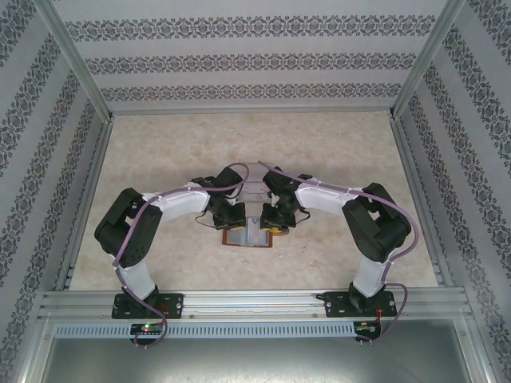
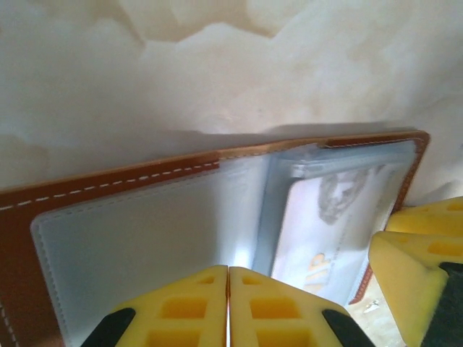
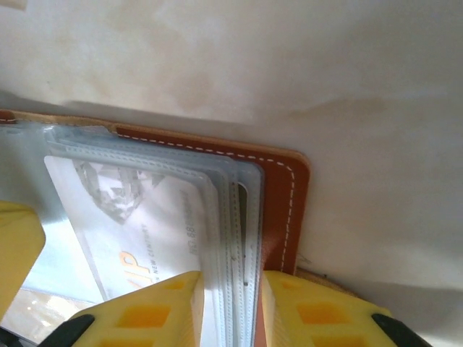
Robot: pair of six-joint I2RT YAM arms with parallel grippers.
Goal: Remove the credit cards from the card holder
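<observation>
Here the card holder (image 1: 249, 234) lies open mid-bench (image 1: 160, 152). The left pincer (image 2: 228, 307) sits at its 9 o'clock side, fingers pressed together over the grey-blue pocket. The right pincer (image 3: 230, 307), at 3 o'clock, is closing on the clear sleeve edges; a credit card (image 3: 137, 224) shows inside a sleeve.

A pale marbled tabletop (image 1: 160, 159) sits enclosed by patterned wallpaper walls (image 1: 255, 56) and aluminium framing (image 1: 255, 303).
</observation>
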